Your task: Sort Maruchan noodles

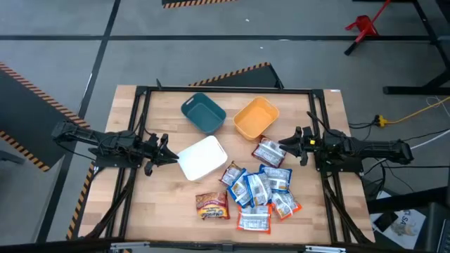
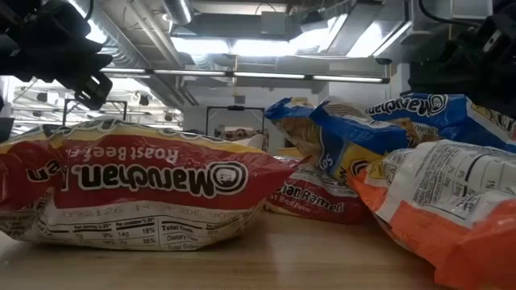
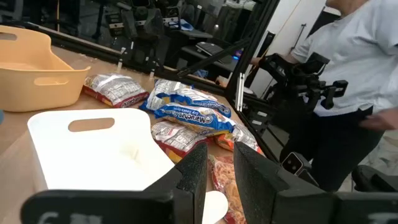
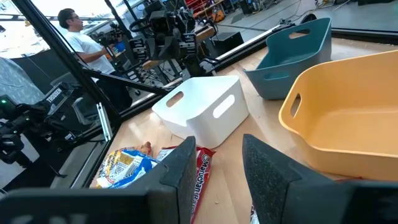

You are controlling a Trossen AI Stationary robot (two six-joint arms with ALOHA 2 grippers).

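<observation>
Several Maruchan packets (image 1: 256, 190) lie heaped on the table's near right part, blue-and-white and orange-and-white. A brown one (image 1: 212, 206) lies apart at the heap's left. A dark red one (image 1: 269, 152) lies flat at the heap's far side, just near the orange bin (image 1: 256, 117). My left gripper (image 1: 173, 156) is open and empty, hovering at the left edge of the white bin (image 1: 202, 156). In its wrist view the gripper (image 3: 219, 180) points over the bin (image 3: 93, 149) toward the heap (image 3: 186, 109). My right gripper (image 1: 283, 143) is open and empty, just right of the dark red packet (image 4: 200, 171).
The teal bin (image 1: 204, 112) stands at the far middle, left of the orange bin, with the white bin nearer. A black frame (image 1: 144, 95) runs around the tabletop. A person (image 3: 354, 62) stands beyond the table's near side. Bare wood shows at the near left.
</observation>
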